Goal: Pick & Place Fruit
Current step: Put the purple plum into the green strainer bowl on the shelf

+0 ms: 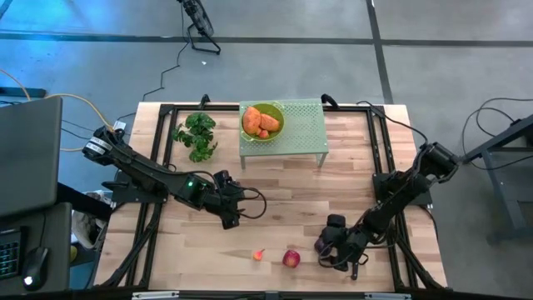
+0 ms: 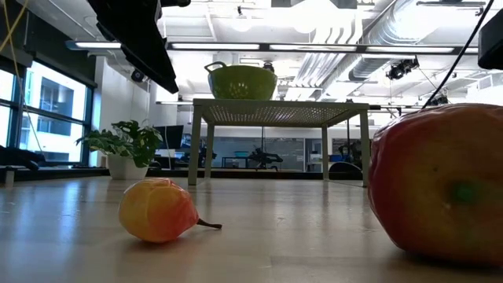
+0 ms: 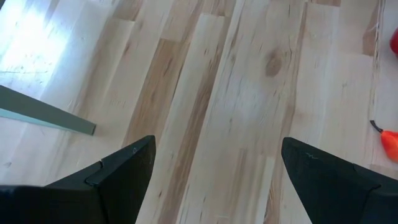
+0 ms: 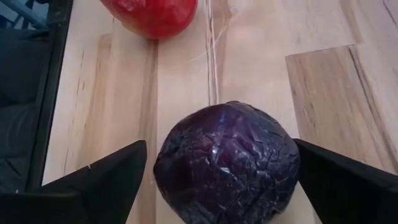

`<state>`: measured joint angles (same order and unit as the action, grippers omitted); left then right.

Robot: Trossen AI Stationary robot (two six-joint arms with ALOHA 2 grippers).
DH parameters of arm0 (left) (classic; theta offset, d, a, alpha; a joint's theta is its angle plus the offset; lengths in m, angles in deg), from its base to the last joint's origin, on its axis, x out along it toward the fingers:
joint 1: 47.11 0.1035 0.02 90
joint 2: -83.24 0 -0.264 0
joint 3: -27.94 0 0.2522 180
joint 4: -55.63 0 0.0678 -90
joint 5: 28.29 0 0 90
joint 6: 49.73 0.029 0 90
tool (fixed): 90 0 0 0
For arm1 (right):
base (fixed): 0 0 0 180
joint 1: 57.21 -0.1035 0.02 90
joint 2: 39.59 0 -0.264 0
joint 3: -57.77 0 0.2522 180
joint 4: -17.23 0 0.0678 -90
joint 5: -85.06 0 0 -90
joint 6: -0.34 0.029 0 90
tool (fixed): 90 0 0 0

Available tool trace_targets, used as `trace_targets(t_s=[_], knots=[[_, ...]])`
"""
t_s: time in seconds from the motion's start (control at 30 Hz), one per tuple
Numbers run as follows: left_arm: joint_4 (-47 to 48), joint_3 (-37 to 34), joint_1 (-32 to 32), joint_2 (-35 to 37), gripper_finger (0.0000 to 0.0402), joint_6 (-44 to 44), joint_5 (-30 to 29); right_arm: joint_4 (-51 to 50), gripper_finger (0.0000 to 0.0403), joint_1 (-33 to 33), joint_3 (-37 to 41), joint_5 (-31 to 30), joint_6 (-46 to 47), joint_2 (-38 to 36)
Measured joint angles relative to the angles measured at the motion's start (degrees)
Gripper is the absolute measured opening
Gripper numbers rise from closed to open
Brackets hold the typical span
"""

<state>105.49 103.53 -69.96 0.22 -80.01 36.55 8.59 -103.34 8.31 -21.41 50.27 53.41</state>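
Observation:
A dark purple plum-like fruit (image 4: 227,163) sits on the wooden table near its front right. My right gripper (image 4: 221,146) is open around it, one finger on either side with a narrow gap to each; in the high view this gripper (image 1: 331,250) slants down from the right. A red apple (image 1: 291,258) lies just to the left of the plum, and a tiny orange-red piece (image 1: 259,255) lies farther left. Two orange oblong pieces (image 1: 260,122) lie in a green bowl (image 1: 275,112). My left gripper (image 1: 229,212) hangs open above bare table at mid-left.
The green bowl stands on a pale green perforated stand (image 1: 304,129) at the far middle of the table. A leafy green plant (image 1: 196,136) stands to the left of the stand. A black frame (image 1: 379,179) runs round the table. Bare wood lies between the two arms.

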Motion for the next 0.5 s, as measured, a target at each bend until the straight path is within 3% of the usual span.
trace_targets(t_s=[0.33, 0.5], knots=[[3.69, 0.00, 0.00, 0.00, 0.0342, 0.26, 0.13, -0.14, 0.0262, 0.04, 0.11, 0.12, 1.28, -0.06], [6.79, 0.00, 0.00, 0.33, 0.0342, 0.28, 0.13, -0.09, 0.0258, 0.02, 0.11, 0.14, 1.73, -0.06]])
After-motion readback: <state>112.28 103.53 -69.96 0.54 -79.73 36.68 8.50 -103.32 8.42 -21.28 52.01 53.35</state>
